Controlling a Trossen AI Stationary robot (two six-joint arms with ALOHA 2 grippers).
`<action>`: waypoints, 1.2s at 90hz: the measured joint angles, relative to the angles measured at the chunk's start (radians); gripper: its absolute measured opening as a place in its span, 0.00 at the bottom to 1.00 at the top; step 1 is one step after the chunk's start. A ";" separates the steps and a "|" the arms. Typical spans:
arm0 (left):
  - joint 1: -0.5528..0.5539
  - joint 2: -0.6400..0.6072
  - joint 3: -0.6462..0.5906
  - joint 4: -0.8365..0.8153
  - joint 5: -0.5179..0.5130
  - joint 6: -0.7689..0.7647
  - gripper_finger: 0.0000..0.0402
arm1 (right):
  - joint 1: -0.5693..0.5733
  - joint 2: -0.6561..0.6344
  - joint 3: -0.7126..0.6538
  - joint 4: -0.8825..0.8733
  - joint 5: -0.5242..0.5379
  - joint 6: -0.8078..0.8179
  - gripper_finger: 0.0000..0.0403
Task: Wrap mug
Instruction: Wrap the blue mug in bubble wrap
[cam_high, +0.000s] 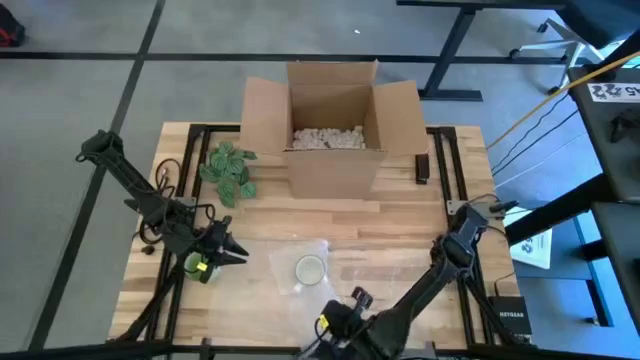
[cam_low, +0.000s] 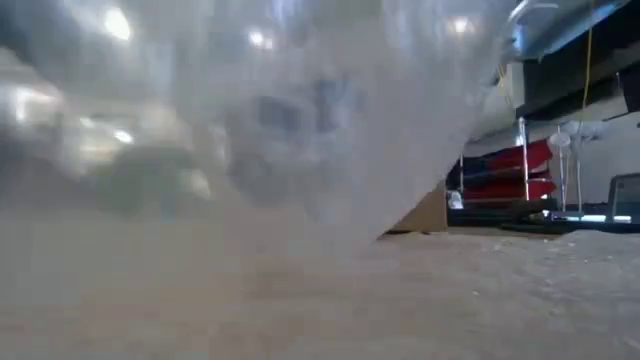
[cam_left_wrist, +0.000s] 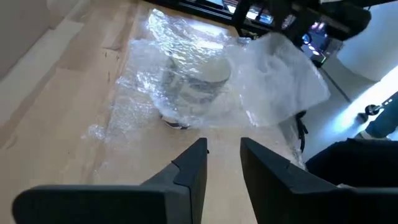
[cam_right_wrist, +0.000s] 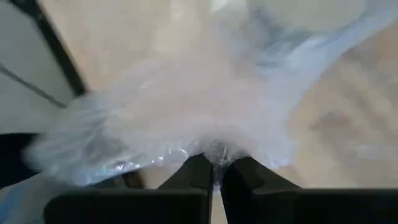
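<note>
Wooden table (cam_high: 380, 215) on a grey floor, seen from above. At its far edge we note an open cardboard box (cam_high: 335, 125) with pale packing fill inside, and a green plant sprig (cam_high: 229, 169) just beside the box on the left. Near the front edge lies a sheet of clear bubble wrap (cam_high: 335, 262), with the mug (cam_high: 309, 268) sitting on it, rim up. The left gripper (cam_high: 238, 254) rests low at the table's left, pointing toward the mug but apart from it. The right gripper (cam_high: 352, 300) sits at the front edge, at the wrap's near margin.

Low view: we see mostly a blurred wall of bubble wrap (cam_low: 280, 110) filling the picture, table surface (cam_low: 500, 290) below, and a corner of the cardboard box (cam_low: 425, 212) behind.

Left wrist view: the left gripper (cam_left_wrist: 222, 158) has its jaws narrowly parted, holding nothing. Beyond them the mug (cam_left_wrist: 196, 84) stands partly draped in bubble wrap (cam_left_wrist: 273, 81), one flap lifted up on the far side.

Right wrist view: the right gripper (cam_right_wrist: 216, 167) has its jaws closed tight on a bunched edge of bubble wrap (cam_right_wrist: 186, 106), which spreads out ahead of the fingers over the table.
</note>
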 joint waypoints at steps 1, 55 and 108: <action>0.000 0.000 0.000 0.000 0.000 0.000 0.20 | -0.003 -0.003 -0.003 -0.001 0.000 -0.006 0.00; 0.000 0.000 -0.011 -0.025 0.000 -0.023 0.20 | -0.186 -0.009 -0.005 -0.003 0.042 -0.315 0.00; 0.000 0.000 -0.011 -0.030 0.000 -0.003 0.20 | -0.284 -0.009 -0.005 0.101 -0.201 -0.526 0.21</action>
